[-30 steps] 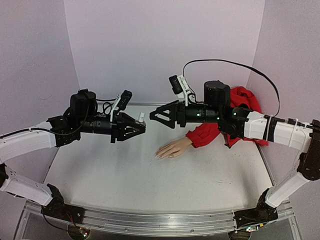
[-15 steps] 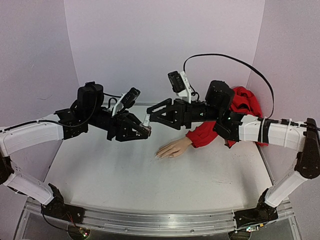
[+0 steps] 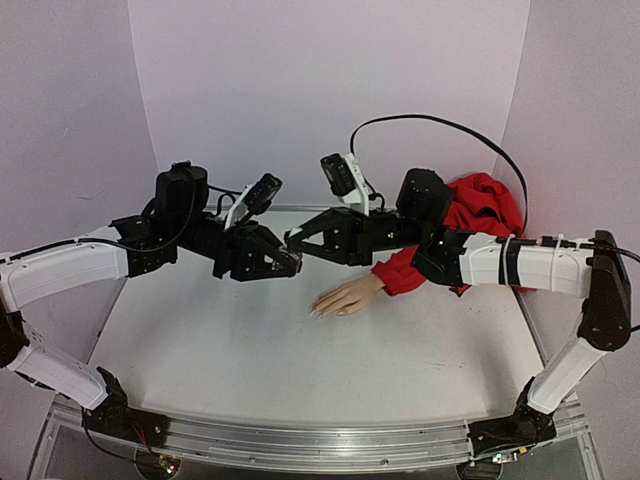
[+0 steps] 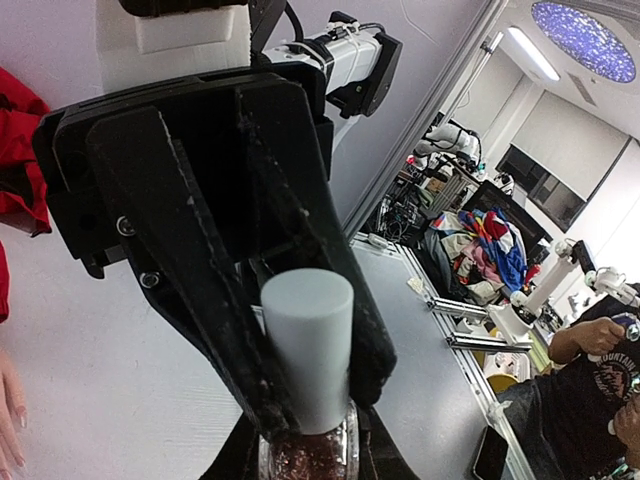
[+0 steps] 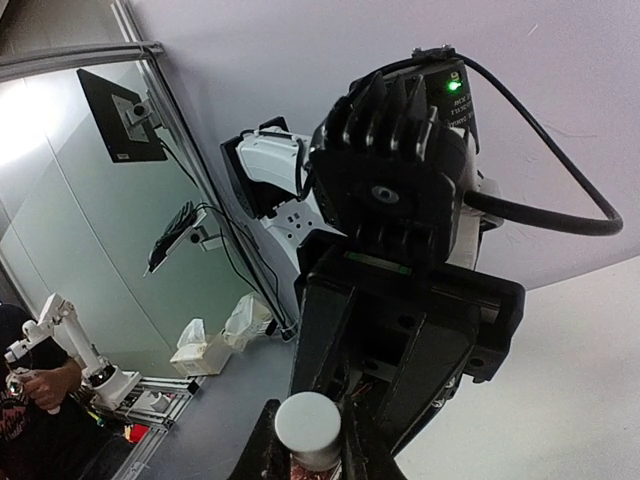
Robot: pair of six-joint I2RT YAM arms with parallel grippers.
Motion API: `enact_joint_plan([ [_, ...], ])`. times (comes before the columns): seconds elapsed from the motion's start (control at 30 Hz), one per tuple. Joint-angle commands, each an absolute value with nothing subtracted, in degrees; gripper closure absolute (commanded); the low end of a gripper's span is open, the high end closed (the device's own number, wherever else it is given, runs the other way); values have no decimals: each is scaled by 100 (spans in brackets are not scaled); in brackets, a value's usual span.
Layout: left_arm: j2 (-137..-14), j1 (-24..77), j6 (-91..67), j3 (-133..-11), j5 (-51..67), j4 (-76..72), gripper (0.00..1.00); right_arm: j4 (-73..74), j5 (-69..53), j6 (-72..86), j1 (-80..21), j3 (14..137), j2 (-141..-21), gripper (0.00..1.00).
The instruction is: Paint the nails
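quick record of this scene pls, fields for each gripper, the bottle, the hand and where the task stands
left gripper: shut on the bottle, held up above the table
right gripper: shut on the white cap, facing the left gripper
bottle: clear glass, reddish glitter inside, cap on
mannequin hand: lying on the table below the grippers, fingers pointing left, red sleeve behind it
nails: too small to tell any paint
task stage: cap gripped, no brush out yet
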State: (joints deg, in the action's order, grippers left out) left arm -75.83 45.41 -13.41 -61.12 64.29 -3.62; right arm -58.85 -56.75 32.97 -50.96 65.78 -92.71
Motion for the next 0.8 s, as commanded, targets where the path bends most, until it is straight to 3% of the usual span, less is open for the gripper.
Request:
enact_joint_plan([
  [0.0, -7469, 4553, -1087, -6314, 5949, -653, 100, -6326, -5868, 3447, -5161, 6799, -9254, 100],
  [0.13, -7125, 4546, -840, -6043, 3912, -621, 100, -5600, -5335, 3155, -5169, 6733, -9217, 100],
  [0.23, -6810, 4544, -647, -5735, 1649, -577, 100, -4380, -3625, 2623, -5261, 6740, -9075, 100],
  [0.3, -6719, 4552, -485, -5631, 401, -537, 100, -3521, -1853, 2440, -5440, 6826, -9001, 100],
  [0.4, -6803, 4562, -234, -5620, -715, -466, 100, -2016, 2634, 2148, -6466, 7357, -9165, 100],
  [0.47, -6930, 4578, -178, -5638, -896, -437, 100, -1609, 3835, 2322, -6731, 7659, -9390, 100],
  [0.53, -7037, 4586, -189, -5635, -900, -398, 100, -1648, 3751, 2476, -6783, 7684, -9429, 100],
  [0.67, -7108, 4597, -198, -5535, -538, -358, 100, -2064, 2481, 2017, -6763, 7763, -9448, 100],
  [0.7, -7094, 4597, -203, -5510, -408, -346, 100, -2073, 2218, 1919, -6730, 7798, -9437, 94],
  [0.77, -7078, 4594, -219, -5465, -158, -338, 100, -2079, 1454, 1796, -6573, 7808, -9366, 62],
])
